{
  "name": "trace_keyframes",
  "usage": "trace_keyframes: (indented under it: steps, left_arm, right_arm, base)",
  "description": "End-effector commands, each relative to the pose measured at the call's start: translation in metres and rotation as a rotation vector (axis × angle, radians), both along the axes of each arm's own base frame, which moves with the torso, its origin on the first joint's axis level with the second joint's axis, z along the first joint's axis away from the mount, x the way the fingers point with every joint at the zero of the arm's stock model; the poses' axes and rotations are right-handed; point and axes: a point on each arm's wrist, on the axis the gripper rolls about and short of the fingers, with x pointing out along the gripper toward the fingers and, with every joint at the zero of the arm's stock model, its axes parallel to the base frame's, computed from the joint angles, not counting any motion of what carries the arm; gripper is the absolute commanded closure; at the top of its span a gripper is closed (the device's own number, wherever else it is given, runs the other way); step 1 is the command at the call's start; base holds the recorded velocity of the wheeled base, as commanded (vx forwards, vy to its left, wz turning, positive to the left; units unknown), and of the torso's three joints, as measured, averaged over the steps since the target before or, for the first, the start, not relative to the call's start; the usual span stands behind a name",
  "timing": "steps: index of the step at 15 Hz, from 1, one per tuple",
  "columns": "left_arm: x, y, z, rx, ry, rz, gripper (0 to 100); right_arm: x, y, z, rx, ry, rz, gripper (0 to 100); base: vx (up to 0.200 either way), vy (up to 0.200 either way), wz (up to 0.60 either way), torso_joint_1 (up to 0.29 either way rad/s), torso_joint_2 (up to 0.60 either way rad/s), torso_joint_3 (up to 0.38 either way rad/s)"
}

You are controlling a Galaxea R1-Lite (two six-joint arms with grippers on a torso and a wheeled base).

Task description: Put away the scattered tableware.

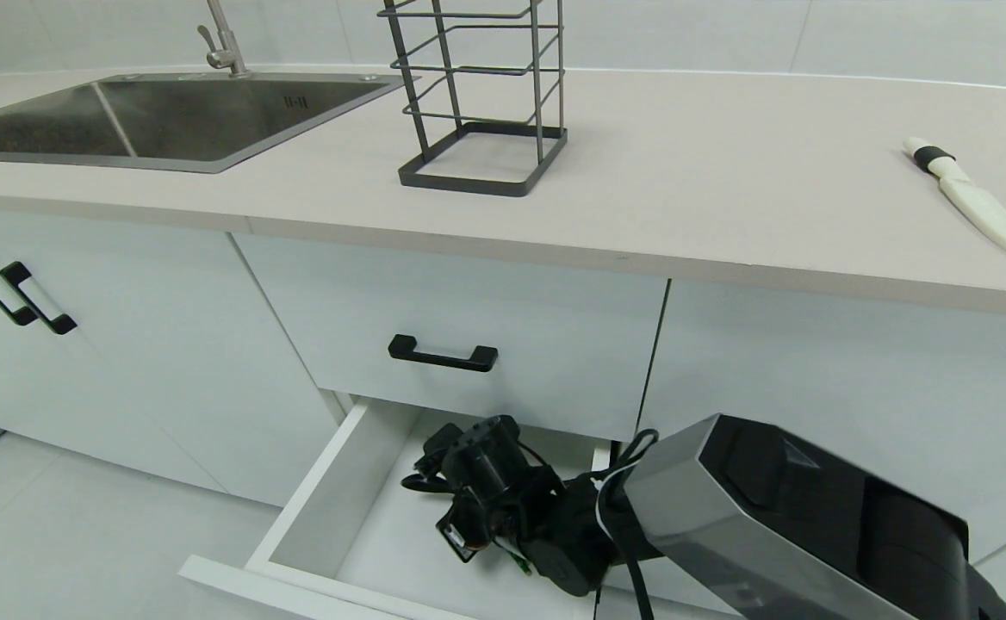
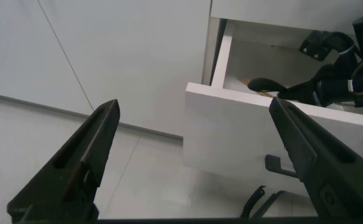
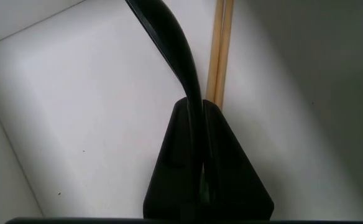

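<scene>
On the left, our left hand [image 2: 193, 104] hangs low beside the open drawer [image 1: 313, 508], with its two fingers spread wide and nothing between them. It stands outside the drawer front, apart from the things inside.

In the middle, our right hand [image 3: 197, 118] is down inside the drawer, pressed together on a black utensil [image 3: 169, 37]. We think this is a spoon or a ladle, but we cannot tell which. Its long axis runs straight away from the hand, over the white drawer floor. Just beside it lie the wooden chopsticks [image 3: 222, 43], almost parallel to it. We judge that the utensil only needs to be let go to rest alongside them.

On the right, a white knife [image 1: 972, 200] lies on the counter [image 1: 727, 172]. It is well above the drawer and far toward the right side. Its long axis goes slantwise, with the black-banded end farther from us and the point end near the counter edge. The right arm is clearly the nearer one. From the drawer, the knife lies up and to the right of that hand, so we expect a lift out first.
</scene>
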Motion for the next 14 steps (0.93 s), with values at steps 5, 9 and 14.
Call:
trace_keyframes:
  steps: [5, 9, 14]
  left_arm:
    - [0.000, 0.000, 0.000, 0.000, 0.000, 0.001, 0]
    - [0.000, 0.000, 0.000, 0.000, 0.000, 0.001, 0]
    - [0.000, 0.000, 0.000, 0.001, 0.000, 0.001, 0]
  right_arm:
    - [0.003, 0.000, -0.007, -0.005, 0.012, 0.003, 0]
    - [0.003, 0.003, -0.001, 0.010, 0.003, 0.008, 0]
    - [-0.017, 0.011, 0.028, 0.043, -0.024, 0.056, 0]
  base:
    - [0.000, 0.000, 0.00, 0.000, 0.00, 0.000]
    - [0.000, 0.000, 0.00, 0.000, 0.00, 0.000]
    - [0.000, 0.000, 0.00, 0.000, 0.00, 0.000]
